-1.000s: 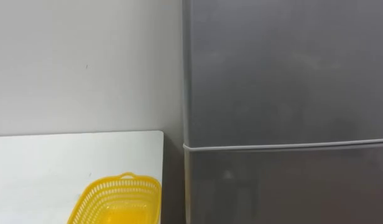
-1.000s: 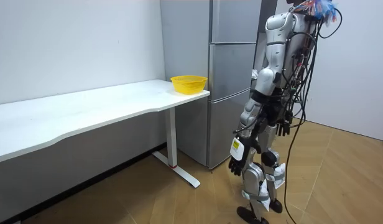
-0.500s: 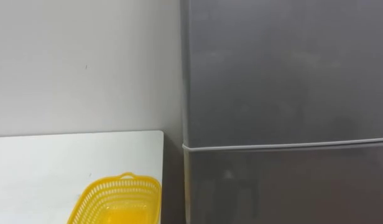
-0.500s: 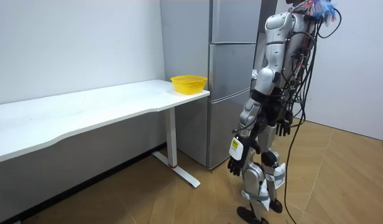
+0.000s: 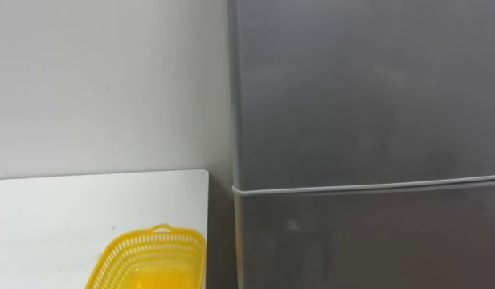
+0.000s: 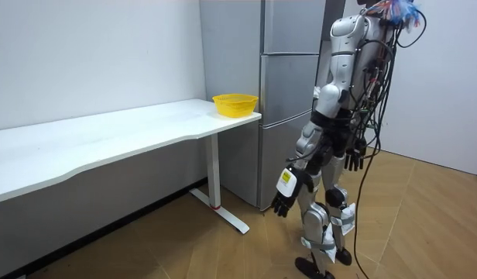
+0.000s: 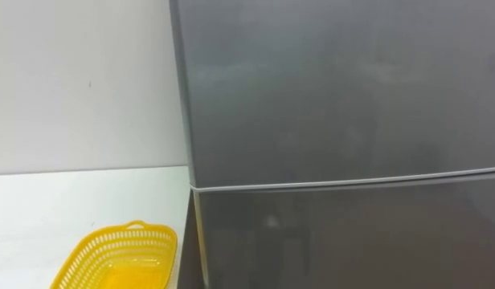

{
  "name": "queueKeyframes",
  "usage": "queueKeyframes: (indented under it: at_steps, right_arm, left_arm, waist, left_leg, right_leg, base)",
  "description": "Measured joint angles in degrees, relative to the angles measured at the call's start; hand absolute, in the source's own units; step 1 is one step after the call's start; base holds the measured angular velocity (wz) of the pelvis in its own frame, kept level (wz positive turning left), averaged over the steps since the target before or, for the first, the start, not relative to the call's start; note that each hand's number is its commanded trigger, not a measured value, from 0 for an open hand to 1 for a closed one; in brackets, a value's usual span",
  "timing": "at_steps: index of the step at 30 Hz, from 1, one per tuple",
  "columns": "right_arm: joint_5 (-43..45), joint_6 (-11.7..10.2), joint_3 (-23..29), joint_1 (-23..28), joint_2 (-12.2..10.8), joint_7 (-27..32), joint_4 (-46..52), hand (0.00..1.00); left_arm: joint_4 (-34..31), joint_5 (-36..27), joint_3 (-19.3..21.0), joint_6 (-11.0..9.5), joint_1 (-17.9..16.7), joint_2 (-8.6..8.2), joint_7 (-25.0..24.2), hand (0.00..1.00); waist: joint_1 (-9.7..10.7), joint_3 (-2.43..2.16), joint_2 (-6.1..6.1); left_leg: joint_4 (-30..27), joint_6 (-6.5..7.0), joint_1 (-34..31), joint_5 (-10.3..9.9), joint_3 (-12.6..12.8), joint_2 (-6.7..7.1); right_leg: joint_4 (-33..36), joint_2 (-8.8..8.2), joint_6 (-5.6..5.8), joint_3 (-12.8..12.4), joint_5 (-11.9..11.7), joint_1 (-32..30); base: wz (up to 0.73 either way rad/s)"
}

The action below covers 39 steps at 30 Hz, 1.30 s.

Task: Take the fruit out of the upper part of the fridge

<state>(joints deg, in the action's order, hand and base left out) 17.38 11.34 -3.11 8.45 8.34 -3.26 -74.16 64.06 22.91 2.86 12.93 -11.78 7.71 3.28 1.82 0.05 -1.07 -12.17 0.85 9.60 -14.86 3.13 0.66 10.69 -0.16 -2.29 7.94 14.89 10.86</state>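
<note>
Upper fridge door [image 5: 368, 88] is standing shut, up and ahead of the nearer left hand [image 6: 282, 203], dangling loose-fingered, empty; right hand [image 6: 353, 160] likewise

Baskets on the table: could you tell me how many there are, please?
1. The yellow basket sits on the white table, beside the fridge; none seems hidden.

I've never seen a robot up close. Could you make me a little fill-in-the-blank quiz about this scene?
The upper door of the fridge is ____.
The basket on the white table is ____ in colour.
The left hand and right hand hang open beside the robot, holding ____.
Missing words: closed; yellow; nothing.
</note>
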Motion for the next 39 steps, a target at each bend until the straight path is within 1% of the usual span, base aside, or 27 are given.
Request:
queueKeyframes:
  at_steps: [4,7,9,10,11,12,13,15,16,17,18,19,21,22,24,25,26,27,28,30,32,34,35,36,37,38,39]
  right_arm:
    - [-1.48,0.02,0.13,0.05,-0.01,1.48,0.01,0.00]
    - [-2.09,0.04,0.59,0.19,0.01,2.09,0.26,0.00]
    - [-2.04,-0.04,1.03,0.01,0.01,2.85,0.24,0.00]
    - [-2.03,-0.07,1.06,-0.02,0.01,3.14,0.24,0.00]
    - [-2.04,-0.18,1.08,-0.17,0.03,3.61,0.26,0.00]
    - [-2.04,-0.38,1.17,-0.18,0.02,4.01,0.52,0.00]
    - [-2.02,-0.59,1.41,-0.14,0.03,4.14,0.63,0.00]
    - [-1.91,-1.40,2.84,-0.13,0.23,5.18,0.95,0.00]
    - [-1.83,-1.53,2.86,-0.06,0.31,5.48,1.09,0.00]
    - [-1.76,-1.88,2.86,-0.01,0.38,6.27,1.14,0.00]
    - [-1.90,-1.96,2.80,0.03,0.38,6.77,1.15,0.00]
    - [-1.98,-2.00,2.80,0.05,0.36,6.88,1.16,0.00]
    - [-2.04,-2.21,2.78,0.52,0.28,6.85,2.28,0.00]
    - [-2.05,-2.46,2.81,0.90,0.28,6.82,2.99,0.00]
    - [-2.12,-3.92,3.04,1.25,0.39,6.85,3.12,0.00]
    - [-2.10,-4.33,3.35,1.33,0.37,6.87,3.11,0.00]
    - [-2.05,-4.81,3.51,1.77,0.37,6.88,3.14,0.00]
    - [-2.03,-5.45,3.95,2.07,0.29,6.88,3.14,0.00]
    - [-2.02,-5.66,4.39,2.27,0.22,6.89,3.19,0.00]
    - [-2.06,-5.95,4.48,2.84,0.14,6.97,3.71,0.00]
    - [-1.60,-6.14,4.45,3.20,0.19,7.16,4.34,0.00]
    - [-1.34,-6.70,4.38,3.35,0.15,7.30,4.34,0.00]
    - [-1.35,-6.93,4.38,3.41,0.08,7.30,4.37,0.00]
    - [-1.36,-7.01,4.39,3.39,-0.01,7.30,4.38,0.00]
    - [-1.35,-7.04,4.39,3.38,-0.02,7.30,4.38,0.00]
    - [-1.31,-7.08,4.46,3.41,0.01,7.30,4.33,0.00]
    - [-1.28,-7.20,4.50,3.43,0.01,7.26,4.14,0.00]
  left_arm:
    - [-0.82,-5.05,3.29,-0.63,-0.45,-0.13,4.20,0.00]
    - [-1.21,-9.64,4.63,-0.90,-0.72,-0.15,7.10,0.00]
    - [-2.08,-17.70,7.28,-1.33,-0.82,-0.27,10.40,0.00]
    - [-2.23,-19.68,8.17,-1.80,-0.81,-0.35,11.37,0.00]
    - [-2.24,-23.19,9.31,-2.80,-0.72,-0.41,13.25,0.00]
    - [-3.28,-26.34,10.61,-3.31,-0.86,-0.54,15.03,0.00]
    - [-4.40,-27.62,11.07,-3.47,-1.13,-0.57,15.87,0.00]
    - [-9.07,-32.04,12.98,-4.83,-1.57,-0.83,20.07,0.00]
    - [-10.25,-33.25,13.08,-5.35,-1.60,-0.87,21.15,0.00]
    - [-12.90,-36.33,13.15,-6.74,-1.72,-0.88,23.28,0.00]
    - [-15.57,-38.96,13.14,-7.66,-1.73,-0.87,25.16,0.00]
    - [-16.92,-40.35,13.15,-8.22,-1.68,-0.87,25.95,0.00]
    - [-24.22,-45.11,13.17,-9.59,-2.56,-1.03,29.43,0.00]
    - [-26.63,-46.34,13.21,-10.02,-3.02,-1.16,30.46,0.00]
    - [-33.66,-50.10,13.27,-13.37,-4.28,-1.64,34.34,0.00]
    - [-34.76,-50.41,13.31,-14.18,-4.34,-1.72,35.18,0.00]
    - [-36.66,-50.48,13.34,-15.67,-4.44,-1.83,36.73,0.00]
    - [-38.22,-50.41,13.44,-16.78,-4.36,-1.90,38.15,0.00]
    - [-39.21,-50.39,13.62,-17.21,-4.28,-2.02,38.98,0.00]
    - [-43.13,-50.43,14.20,-18.15,-4.25,-2.31,41.56,0.00]
    - [-47.18,-50.36,14.74,-20.30,-4.07,-2.27,43.88,0.00]
    - [-51.15,-50.33,15.04,-20.68,-4.05,-2.24,45.40,0.00]
    - [-54.82,-50.20,15.08,-20.84,-4.05,-2.24,46.28,0.00]
    - [-59.00,-50.18,15.23,-21.45,-4.05,-2.17,46.80,0.00]
    - [-60.77,-50.16,15.23,-22.10,-4.06,-1.99,47.08,0.00]
    - [-63.51,-50.02,15.48,-22.98,-4.05,-1.44,47.38,0.00]
    - [-66.13,-49.56,16.24,-23.33,-4.05,-1.10,47.36,0.00]
  waist:
    - [-0.26,-0.12,-0.07]
    - [-0.61,-0.16,0.04]
    - [-0.69,-0.16,0.20]
    - [-0.75,-0.16,0.23]
    - [-0.79,-0.15,0.32]
    - [-0.79,-0.14,0.39]
    - [-0.80,-0.13,0.38]
    - [-1.00,-0.09,0.48]
    - [-1.11,-0.09,0.53]
    - [-1.27,-0.09,0.56]
    - [-1.79,-0.12,0.61]
    - [-2.03,-0.17,0.72]
    - [-2.35,-0.38,1.02]
    - [-2.36,-0.35,0.91]
    - [-2.58,-0.42,0.91]
    - [-2.63,-0.41,0.91]
    - [-2.78,-0.48,1.07]
    - [-3.22,-0.46,0.99]
    - [-3.43,-0.51,1.12]
    - [-3.61,-0.46,0.93]
    - [-3.72,-0.41,0.89]
    - [-3.67,-0.35,0.96]
    - [-3.85,-0.30,0.92]
    - [-3.98,-0.14,0.87]
    - [-4.01,-0.08,0.91]
    - [-4.04,0.04,0.88]
    - [-3.81,0.06,0.99]
  left_leg:
    - [-0.08,0.00,0.05,0.00,-0.08,0.02]
    - [-0.15,0.00,0.14,0.00,-0.29,0.03]
    - [-0.10,0.00,0.15,0.00,-0.13,0.02]
    - [-0.09,0.00,0.16,0.00,-0.12,0.02]
    - [-0.08,0.00,0.19,0.00,-0.21,0.02]
    - [-0.08,0.00,0.13,0.00,-0.37,0.01]
    - [-0.08,0.00,0.11,0.00,-0.39,0.01]
    - [-0.07,0.00,-0.05,0.00,-0.56,0.05]
    - [-0.06,0.00,-0.04,0.00,-0.52,0.05]
    - [-0.03,0.00,-0.06,0.00,-0.41,0.06]
    - [-0.03,0.00,0.02,0.00,-0.35,0.06]
    - [-0.04,0.00,0.00,0.00,-0.32,0.05]
    - [-0.01,0.00,-0.35,0.00,-0.42,0.03]
    - [0.01,0.00,-0.40,0.00,-0.44,0.04]
    - [0.50,0.01,-0.23,0.01,-0.41,0.02]
    - [0.58,0.01,-0.20,0.01,-0.39,0.02]
    - [0.71,0.01,-0.03,0.01,-0.32,0.03]
    - [0.80,0.01,0.12,0.01,-0.21,0.02]
    - [0.79,0.01,0.12,0.01,-0.20,0.02]
    - [0.81,0.01,0.08,0.01,-0.23,0.03]
    - [0.80,0.01,0.09,0.01,-0.27,0.04]
    - [0.80,0.01,0.11,0.01,-0.34,0.05]
    - [0.81,0.01,0.08,0.01,-0.41,0.06]
    - [0.80,0.01,0.08,0.01,-0.46,0.06]
    - [0.80,0.02,0.09,0.01,-0.46,0.06]
    - [0.79,0.02,0.10,0.01,-0.46,0.06]
    - [0.78,0.02,0.10,0.01,-0.47,0.06]
  right_leg:
    - [-0.06,0.00,0.00,0.10,0.00,0.11]
    - [-0.09,-0.03,0.00,0.12,0.00,0.02]
    - [-0.05,-0.01,0.00,0.08,-0.01,0.01]
    - [-0.03,-0.02,0.00,0.09,-0.01,0.02]
    - [-0.02,0.00,0.00,0.09,-0.01,0.08]
    - [-0.01,0.02,-0.01,0.07,-0.02,0.08]
    - [-0.01,0.03,-0.01,0.06,-0.03,0.08]
    - [-0.04,0.03,-0.01,0.11,-0.02,0.06]
    - [-0.04,0.01,-0.01,0.14,-0.03,0.06]
    - [-0.04,-0.02,-0.01,0.26,-0.02,0.05]
    - [-0.03,-0.02,-0.01,0.25,-0.02,-0.09]
    - [0.00,0.00,-0.01,0.16,-0.03,-0.19]
    - [0.19,-0.03,0.00,0.11,-0.04,-0.74]
    - [0.17,-0.03,0.02,0.12,-0.06,-0.77]
    - [0.17,0.02,0.07,0.09,-0.23,-0.66]
    - [0.13,0.03,0.06,0.08,-0.29,-0.66]
    - [0.15,0.16,0.07,0.01,-0.30,-0.62]
    - [0.19,0.19,0.07,-0.04,-0.31,-0.60]
    - [0.18,0.24,0.07,-0.05,-0.31,-0.61]
    - [0.21,0.18,0.09,-0.03,-0.33,-0.66]
    - [0.24,0.19,0.09,-0.07,-0.33,-0.63]
    - [0.21,0.17,0.13,0.00,-0.37,-0.55]
    - [0.17,0.16,0.15,-0.05,-0.39,-0.54]
    - [0.16,0.17,0.15,-0.07,-0.39,-0.55]
    - [0.12,0.20,0.15,-0.13,-0.40,-0.54]
    - [0.10,0.22,0.15,-0.21,-0.41,-0.55]
    - [0.10,0.19,0.15,-0.15,-0.41,-0.55]
  base:
    - [0.00]
    - [0.00]
    - [0.00]
    - [0.00]
    - [0.00]
    - [0.00]
    - [0.00]
    - [0.00]
    - [0.00]
    - [0.00]
    - [0.00]
    - [-0.05]
    - [-0.02]
    - [0.00]
    - [0.00]
    - [-0.04]
    - [-0.06]
    - [-0.07]
    - [-0.05]
    - [0.00]
    - [0.00]
    - [0.02]
    - [0.04]
    - [0.00]
    - [0.00]
    - [0.00]
    - [0.00]
